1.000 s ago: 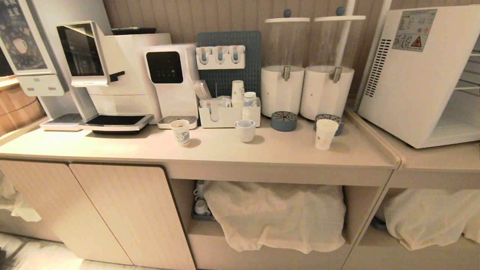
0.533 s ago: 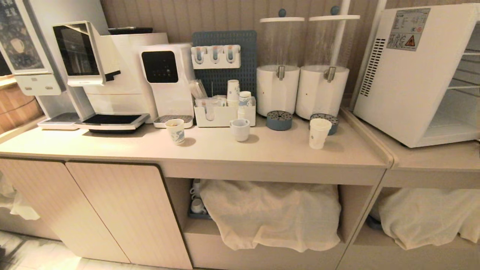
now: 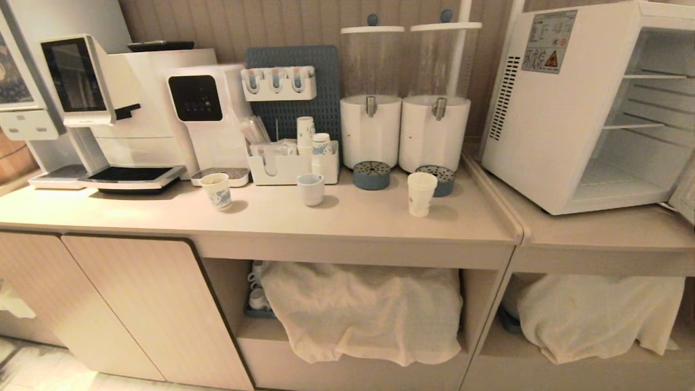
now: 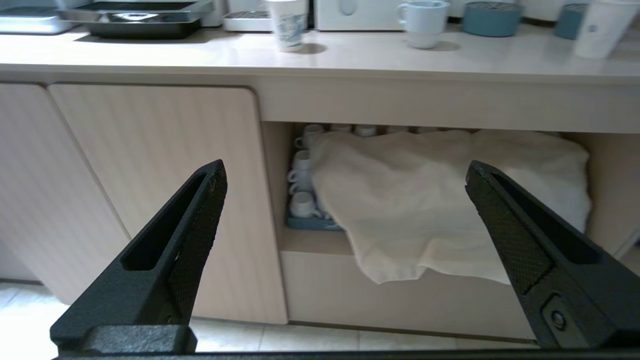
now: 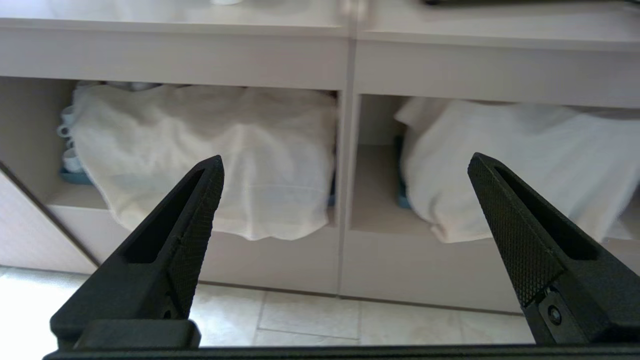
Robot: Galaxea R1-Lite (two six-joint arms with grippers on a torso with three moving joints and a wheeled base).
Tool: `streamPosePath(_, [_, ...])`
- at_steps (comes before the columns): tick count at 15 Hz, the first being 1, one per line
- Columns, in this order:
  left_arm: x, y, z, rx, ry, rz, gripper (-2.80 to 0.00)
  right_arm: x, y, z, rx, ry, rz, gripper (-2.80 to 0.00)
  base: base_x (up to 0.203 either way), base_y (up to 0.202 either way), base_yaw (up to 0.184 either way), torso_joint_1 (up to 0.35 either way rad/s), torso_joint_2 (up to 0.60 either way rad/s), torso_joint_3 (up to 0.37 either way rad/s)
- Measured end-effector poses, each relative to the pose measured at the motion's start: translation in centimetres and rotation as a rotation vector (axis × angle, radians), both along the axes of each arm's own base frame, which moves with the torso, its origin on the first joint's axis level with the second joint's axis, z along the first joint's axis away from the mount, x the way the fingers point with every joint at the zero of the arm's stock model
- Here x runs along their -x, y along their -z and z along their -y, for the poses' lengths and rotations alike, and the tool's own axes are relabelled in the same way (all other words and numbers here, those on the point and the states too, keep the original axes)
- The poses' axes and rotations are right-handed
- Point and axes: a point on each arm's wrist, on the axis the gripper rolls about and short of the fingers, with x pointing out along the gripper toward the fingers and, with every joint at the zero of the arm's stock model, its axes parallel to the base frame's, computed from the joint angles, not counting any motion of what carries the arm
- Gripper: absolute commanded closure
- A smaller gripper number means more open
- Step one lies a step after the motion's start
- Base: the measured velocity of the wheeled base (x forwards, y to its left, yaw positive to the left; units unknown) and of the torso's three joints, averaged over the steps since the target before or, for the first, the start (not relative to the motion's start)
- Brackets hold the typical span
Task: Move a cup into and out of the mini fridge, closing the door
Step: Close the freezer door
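- Left wrist view shows the left gripper (image 4: pixel 345 175) spread wide and empty, hanging low in front of the cabinet below the counter (image 4: pixel 350 55), facing a cream cloth (image 4: pixel 440 200) draped over a shelf.
- Right wrist view shows the right gripper (image 5: pixel 345 165) likewise spread wide with nothing between its fingers, low before two cloth-covered shelves; neither arm appears in the head view.
- On the countertop the cup (image 3: pixel 421 194), tall, tapered and white with a small blue mark and a doubled rim, stands upright just in front of a blue drip tray (image 3: pixel 440 179), near the counter's right end.
- Beside it, on a lower adjoining surface, the mini fridge (image 3: pixel 543 108) is open, wire shelves bare; only an edge of the door (image 3: pixel 685 195) shows at the frame's far right.
- Two other cups invite a mix-up: a patterned paper cup (image 3: pixel 217 190) and a squat white cup (image 3: pixel 311 189) stand further left.
- Likely risks: a light paper cup may tip or crush under a hard pinch, and the rim could catch on a shelf wire going in.
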Motion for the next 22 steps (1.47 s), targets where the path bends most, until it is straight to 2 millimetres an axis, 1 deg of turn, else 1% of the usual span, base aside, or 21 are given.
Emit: streamPosePath(22, [0.00,0.02,0.00,0.002,-0.001,-0.002,-2.80,0.02,0.00,0.00,0.005,0.000,-0.003,-2.80,0.000,-0.192,0.000,0.003,0.00,0.003])
